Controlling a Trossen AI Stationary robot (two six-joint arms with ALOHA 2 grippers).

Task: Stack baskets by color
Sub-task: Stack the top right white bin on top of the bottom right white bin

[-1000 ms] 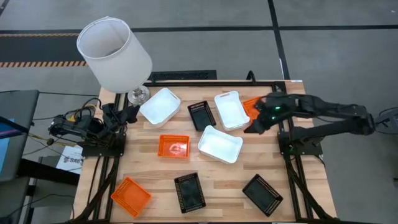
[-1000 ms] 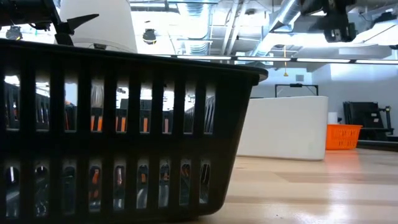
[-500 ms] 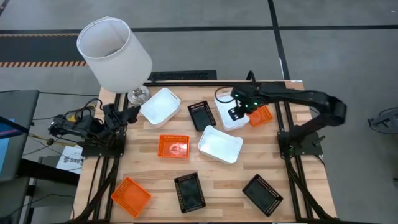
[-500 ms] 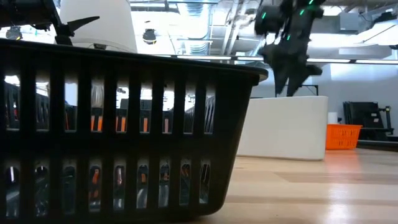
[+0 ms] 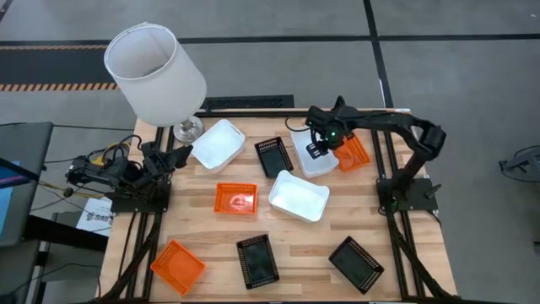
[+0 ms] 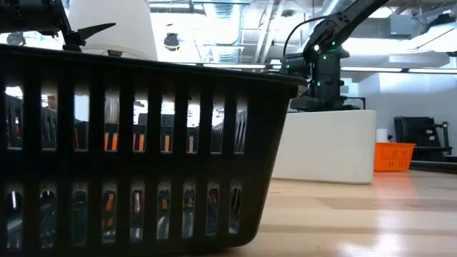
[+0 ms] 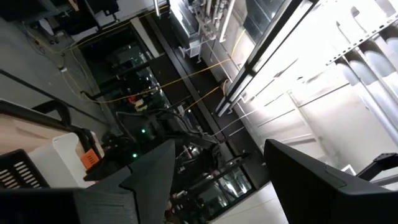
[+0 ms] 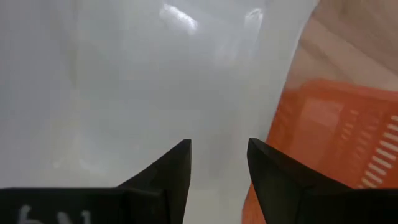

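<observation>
Right gripper (image 5: pixel 315 149), fingers parted and empty, hovers over far white basket (image 5: pixel 305 140) beside orange basket (image 5: pixel 354 154); judged grasp step, next descend onto rim; left gripper (image 5: pixel 173 157) parked, released.

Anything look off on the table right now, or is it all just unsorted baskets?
One oddity: a lamp with a big white lampshade stands at the table's far left corner, unrelated to sorting. The nine baskets lie scattered and askew, none stacked. The right gripper hangs over a white basket beside an orange one.
</observation>
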